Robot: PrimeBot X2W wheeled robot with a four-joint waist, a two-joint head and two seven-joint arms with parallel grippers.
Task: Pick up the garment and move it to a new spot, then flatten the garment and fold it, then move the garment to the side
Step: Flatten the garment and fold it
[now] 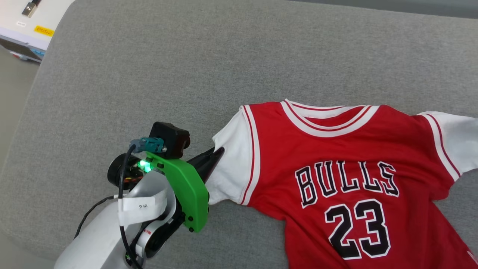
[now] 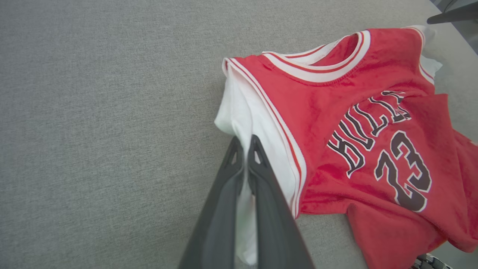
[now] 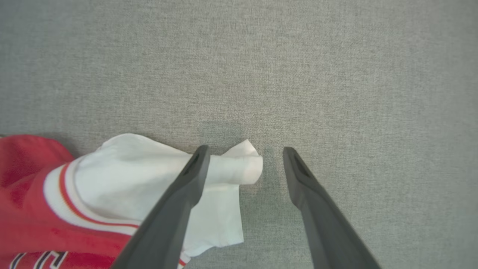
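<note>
The shirt (image 1: 336, 149) lay front-up on the grey cushion (image 1: 149, 74). My left tool (image 2: 244, 144) was pinched shut on its near white sleeve (image 2: 242, 112), I judged to tug it flat. Farther over, my right tool (image 3: 244, 151) stood open astride the other sleeve (image 3: 149, 164), not yet gripping.

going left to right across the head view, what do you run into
white device with a yellow label in the top corner → left gripper, fingers shut on a white sleeve → garment, from that sleeve across the red front to the other sleeve
</note>
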